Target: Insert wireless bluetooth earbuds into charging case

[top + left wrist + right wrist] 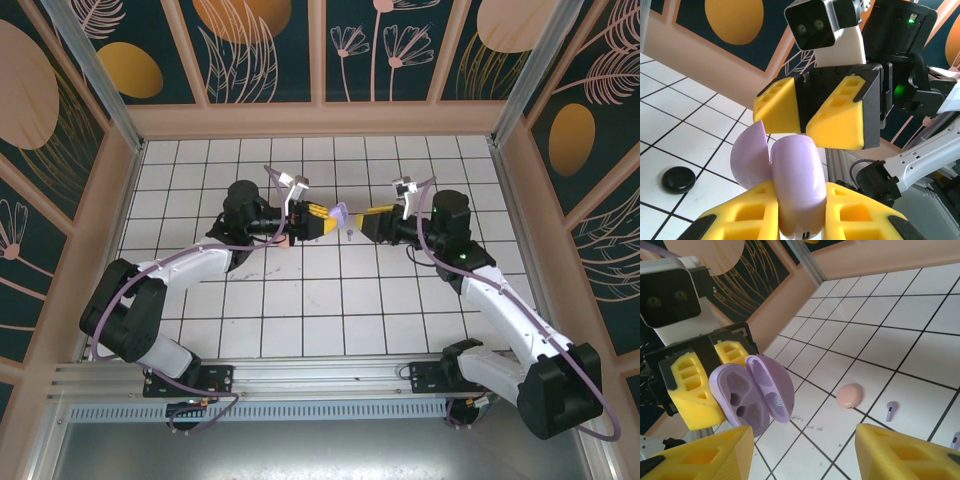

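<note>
With our left gripper pinching the open lilac case aloft, we should hold it steady and send our right gripper, jaws spread and empty, across to the lilac case.

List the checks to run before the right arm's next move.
1. Grip: left fingers clamp lilac case: ok.
2. Lid: open toward right fingers: ok.
3. Case sockets look empty: ok.
4. Load: right fingers open, no earbud held: ok.
5. Target: lilac case held up in front of right fingers: ok.
</note>
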You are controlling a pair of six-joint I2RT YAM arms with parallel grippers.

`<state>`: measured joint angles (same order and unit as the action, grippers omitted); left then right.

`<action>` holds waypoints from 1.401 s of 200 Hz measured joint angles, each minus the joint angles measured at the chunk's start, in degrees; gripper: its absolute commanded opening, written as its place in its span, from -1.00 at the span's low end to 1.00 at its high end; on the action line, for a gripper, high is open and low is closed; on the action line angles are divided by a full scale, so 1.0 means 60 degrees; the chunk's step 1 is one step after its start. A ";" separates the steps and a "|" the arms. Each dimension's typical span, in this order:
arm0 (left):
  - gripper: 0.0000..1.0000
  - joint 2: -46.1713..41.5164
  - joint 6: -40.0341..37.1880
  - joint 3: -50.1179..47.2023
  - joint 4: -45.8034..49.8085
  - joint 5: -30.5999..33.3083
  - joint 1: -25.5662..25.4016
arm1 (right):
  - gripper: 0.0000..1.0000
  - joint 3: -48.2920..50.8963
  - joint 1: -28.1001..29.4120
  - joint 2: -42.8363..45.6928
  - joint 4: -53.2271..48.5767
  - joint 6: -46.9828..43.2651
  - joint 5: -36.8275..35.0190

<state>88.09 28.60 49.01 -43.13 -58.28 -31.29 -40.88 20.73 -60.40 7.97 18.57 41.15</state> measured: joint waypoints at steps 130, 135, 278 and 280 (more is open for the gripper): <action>-1.00 0.0058 0.0164 0.0011 -0.0069 -0.0222 0.0000 | -0.18 -0.0645 0.0499 -0.1151 0.0157 -0.0004 0.0157; -1.00 0.0058 0.0168 0.0011 -0.0066 -0.0222 0.0000 | -0.20 -0.0645 0.0499 -0.1169 0.0164 -0.0004 0.0157; -1.00 0.0058 0.0415 0.0011 -0.0317 -0.0084 0.0098 | -0.95 -0.1020 0.0794 -0.1643 0.0346 -0.0058 0.0131; -1.00 0.0058 0.0419 0.0011 -0.0317 -0.0073 0.0098 | -0.99 -0.1020 0.0794 -0.1643 0.0350 -0.0076 0.0127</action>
<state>88.44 31.11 49.08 -45.04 -58.72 -30.70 -47.00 25.50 -70.26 10.07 18.11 41.91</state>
